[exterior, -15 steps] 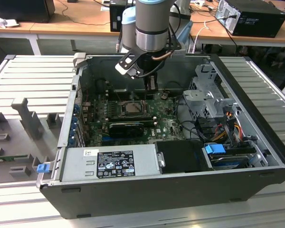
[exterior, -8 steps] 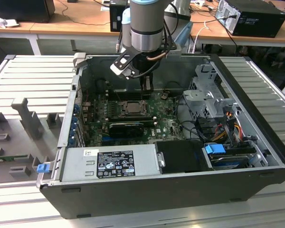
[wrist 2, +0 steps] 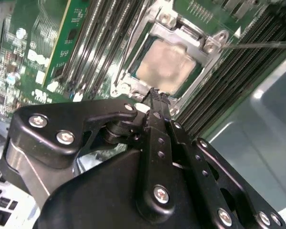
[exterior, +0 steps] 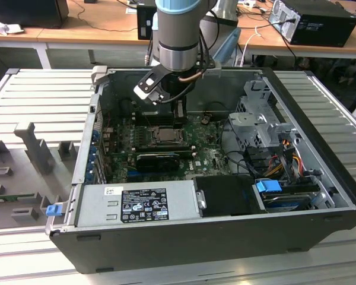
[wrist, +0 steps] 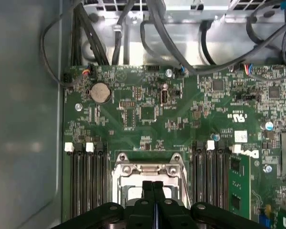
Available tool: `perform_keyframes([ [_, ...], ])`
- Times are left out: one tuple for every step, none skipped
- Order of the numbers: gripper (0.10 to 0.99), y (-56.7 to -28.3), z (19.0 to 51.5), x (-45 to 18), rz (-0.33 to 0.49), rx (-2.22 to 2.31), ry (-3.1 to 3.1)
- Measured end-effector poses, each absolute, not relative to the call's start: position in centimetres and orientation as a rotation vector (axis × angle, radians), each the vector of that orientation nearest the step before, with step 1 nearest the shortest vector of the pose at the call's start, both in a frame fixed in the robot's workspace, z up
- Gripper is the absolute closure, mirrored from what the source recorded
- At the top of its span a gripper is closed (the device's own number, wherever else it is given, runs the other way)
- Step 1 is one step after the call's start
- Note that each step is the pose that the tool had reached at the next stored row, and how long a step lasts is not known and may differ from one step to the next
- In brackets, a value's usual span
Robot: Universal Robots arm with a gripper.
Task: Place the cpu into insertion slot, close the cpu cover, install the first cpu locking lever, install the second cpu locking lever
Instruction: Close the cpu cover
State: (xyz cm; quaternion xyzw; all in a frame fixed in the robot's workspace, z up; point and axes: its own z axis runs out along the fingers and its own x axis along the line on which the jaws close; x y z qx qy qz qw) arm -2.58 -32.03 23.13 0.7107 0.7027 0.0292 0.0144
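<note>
Inside the open computer case (exterior: 320, 196), the exterior view has the gripper (exterior: 179, 113) hanging low over the green motherboard (exterior: 209, 157), right above the insertion slot (exterior: 166, 134). In the second wrist view its black fingers (wrist 2: 152, 110) are pinched together on nothing. The tips are just beside the cpu (wrist 2: 168, 64), which lies in the slot with the cpu cover (wrist 2: 181, 34) seemingly down around it. In the first wrist view the closed tips sit over that silvery frame.

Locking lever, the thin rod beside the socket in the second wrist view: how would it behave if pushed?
The locking lever is a thin bare metal rod, so it would probably flex and spring rather than stay stiff. Its smooth, round look suggests the gripper could slip off it. It likely weighs little.
</note>
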Motion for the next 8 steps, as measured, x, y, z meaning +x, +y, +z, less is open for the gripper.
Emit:
perform_keyframes([
  [0.98,-32.0,23.1,-3.0,0.088,2.214,2.189],
  [0.98,-32.0,23.0,-3.3,0.085,2.216,2.191],
  [0.98,-32.0,22.8,-3.6,0.085,2.215,2.192],
  [0.98,-32.0,22.7,-3.8,0.084,2.214,2.193],
  [0.98,-32.0,22.5,-4.0,0.084,2.212,2.196],
  [0.98,-32.0,22.0,-4.3,0.083,2.194,2.215],
  [0.98,-32.0,21.9,-4.5,0.082,2.189,2.222],
  [0.98,-32.0,21.7,-4.7,0.081,2.188,2.224],
])
